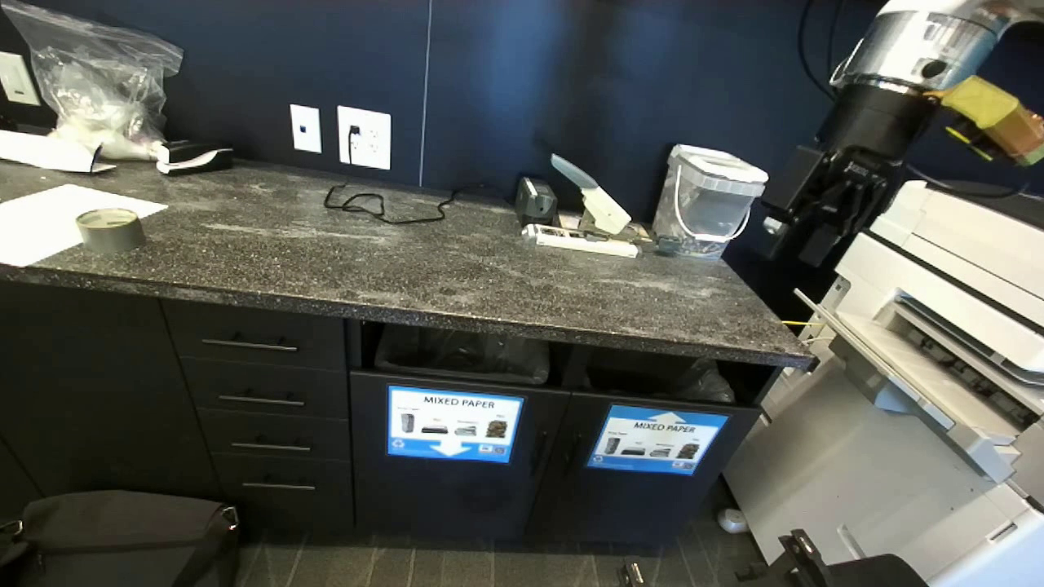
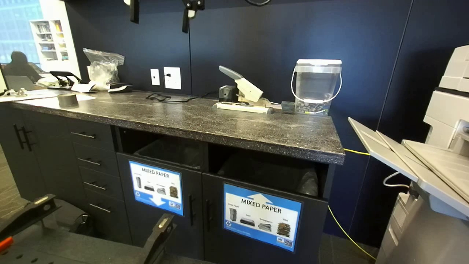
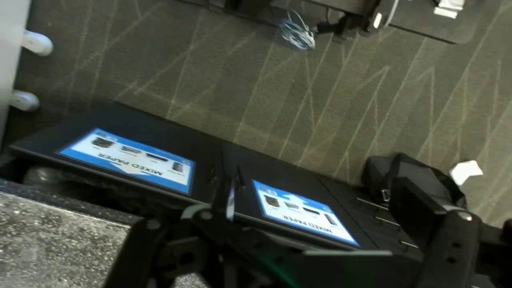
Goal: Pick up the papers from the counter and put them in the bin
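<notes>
The dark speckled counter runs across both exterior views. Loose crumpled white paper lies by the plastic bag at the counter's left end. Under the counter's right part, the bin has two dark fronts with wide slots and blue-and-white "MIXED PAPER" signs; liners show inside. My gripper points down near the counter's right end in an exterior view, against the printer. Its fingers stand well apart at the top of an exterior view. In the wrist view the gripper is open with nothing between its fingers, the bin fronts beyond.
A clear lidded bucket, a large stapler and a black cord lie along the back. At the left are a tape roll, flat white sheets and a plastic bag. A printer stands at the right.
</notes>
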Controlling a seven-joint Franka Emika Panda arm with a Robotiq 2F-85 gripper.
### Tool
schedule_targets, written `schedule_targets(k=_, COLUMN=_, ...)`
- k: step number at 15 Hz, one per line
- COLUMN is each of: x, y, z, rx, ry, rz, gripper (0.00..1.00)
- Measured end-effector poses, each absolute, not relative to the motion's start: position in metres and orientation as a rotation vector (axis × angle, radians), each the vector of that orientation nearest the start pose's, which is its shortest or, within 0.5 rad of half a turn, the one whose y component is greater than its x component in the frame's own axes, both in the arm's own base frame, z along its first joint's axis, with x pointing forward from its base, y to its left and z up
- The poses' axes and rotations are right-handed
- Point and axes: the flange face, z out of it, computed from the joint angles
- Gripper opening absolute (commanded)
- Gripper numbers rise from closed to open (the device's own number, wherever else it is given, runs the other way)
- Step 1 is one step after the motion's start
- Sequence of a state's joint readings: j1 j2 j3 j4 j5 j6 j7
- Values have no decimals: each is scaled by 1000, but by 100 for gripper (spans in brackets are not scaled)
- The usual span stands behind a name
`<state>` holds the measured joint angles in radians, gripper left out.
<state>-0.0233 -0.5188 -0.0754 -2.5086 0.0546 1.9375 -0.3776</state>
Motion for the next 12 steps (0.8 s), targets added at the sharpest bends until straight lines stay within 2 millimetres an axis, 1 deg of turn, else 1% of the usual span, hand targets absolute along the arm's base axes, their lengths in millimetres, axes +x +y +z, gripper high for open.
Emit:
schedule_targets(k=4, x=356, y=-30, z=467, rx=-3199, ry=-357, rz=174, gripper=100)
schedule_targets(k=6, x=342, y=-29, z=476, rx=-3241, ry=-329, rz=207, gripper=100)
schedule_targets(k=8, x=332, y=-29, z=482, rx=-3252, ry=-314, rz=200, gripper=100)
schedule_targets(k=12, x=327, y=-29, z=483, rx=-3255, ry=-307, rz=197, gripper=100)
